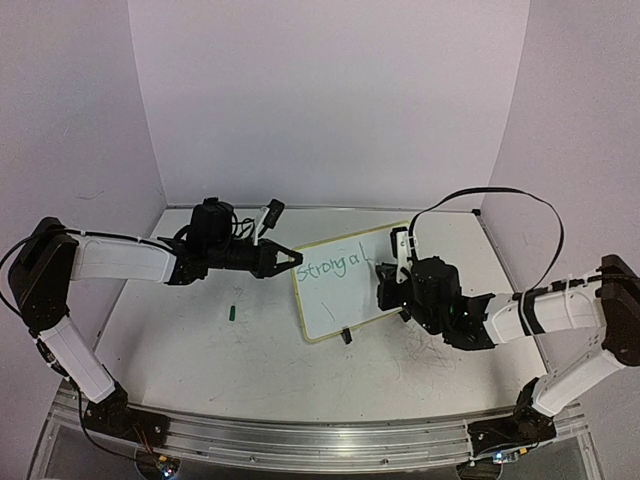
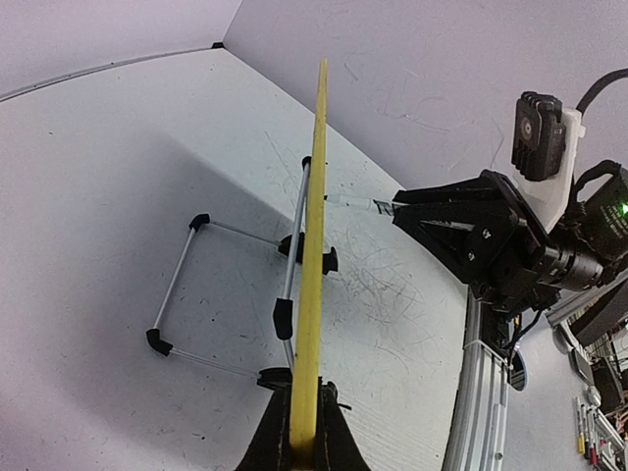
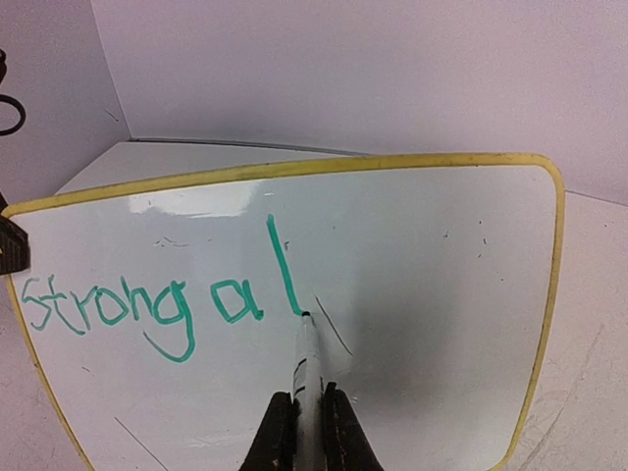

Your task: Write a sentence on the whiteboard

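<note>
The left arm [image 1: 120, 260] is extended toward the board [image 1: 340, 290], and the left tool [image 1: 292, 260] is clamped on its left edge. The right arm [image 1: 550, 310] is bent at the board's right; a marker [image 3: 306, 358] is gripped in the right tool [image 3: 306, 432], tip touching the board.

The whiteboard [image 1: 345, 300] is small and white, with rounded corners and a thin pale-yellow frame. It stands on the surface [image 1: 200, 340] right of centre, leaning back on a wire stand [image 2: 177, 282] with black feet. The left hand [image 1: 297, 259] pinches its frame near the upper left corner. The sentence [image 3: 137, 309] reads "strong a" plus one upright stroke, all in thin green — a marker [image 3: 306, 373] tip touches that stroke's foot.
</note>
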`<state>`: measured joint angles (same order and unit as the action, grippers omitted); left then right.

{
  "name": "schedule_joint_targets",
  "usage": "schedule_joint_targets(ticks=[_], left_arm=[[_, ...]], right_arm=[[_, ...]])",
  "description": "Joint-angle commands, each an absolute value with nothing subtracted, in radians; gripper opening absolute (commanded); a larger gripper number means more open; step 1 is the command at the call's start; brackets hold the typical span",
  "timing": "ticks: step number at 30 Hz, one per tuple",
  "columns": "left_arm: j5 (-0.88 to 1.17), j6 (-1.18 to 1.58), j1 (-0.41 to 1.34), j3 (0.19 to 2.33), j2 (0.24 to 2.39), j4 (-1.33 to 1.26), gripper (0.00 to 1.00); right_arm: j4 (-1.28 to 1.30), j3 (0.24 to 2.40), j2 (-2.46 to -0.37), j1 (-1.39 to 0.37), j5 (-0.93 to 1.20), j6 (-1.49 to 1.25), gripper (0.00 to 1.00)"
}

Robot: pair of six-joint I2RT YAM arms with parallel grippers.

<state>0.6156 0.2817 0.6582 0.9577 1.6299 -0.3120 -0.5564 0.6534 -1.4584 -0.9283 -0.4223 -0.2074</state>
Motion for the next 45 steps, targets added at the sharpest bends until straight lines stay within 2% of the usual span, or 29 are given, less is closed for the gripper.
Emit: schedule_joint_targets(ticks=[1,7,13,37,45], left_arm=[[0.591,0.218,0.657,0.977,1.585,-0.348,0.0],[0.592,0.218,0.657,0.979,1.586,-0.348,0.0],[0.592,0.219,0.657,0.98,1.587,-0.348,0.0],[0.593,0.218,0.657,0.979,1.582,-0.348,0.0],[0.592,0.218,0.657,0.979,1.583,-0.348,0.0]], right_arm=[[-0.554,0.635,-1.393,-0.926,-0.466,-0.209,0.0],[-0.62,0.62,-1.351,-0.933,-0.323,-0.155,0.0],[-0.627,0.664,-1.401,-0.932,-0.317,-0.134,0.0],[-0.596,0.701,-1.475,-0.933,-0.458,-0.149,0.0],[-0.59,0.643,-1.355,-0.932,-0.511,-0.158,0.0]])
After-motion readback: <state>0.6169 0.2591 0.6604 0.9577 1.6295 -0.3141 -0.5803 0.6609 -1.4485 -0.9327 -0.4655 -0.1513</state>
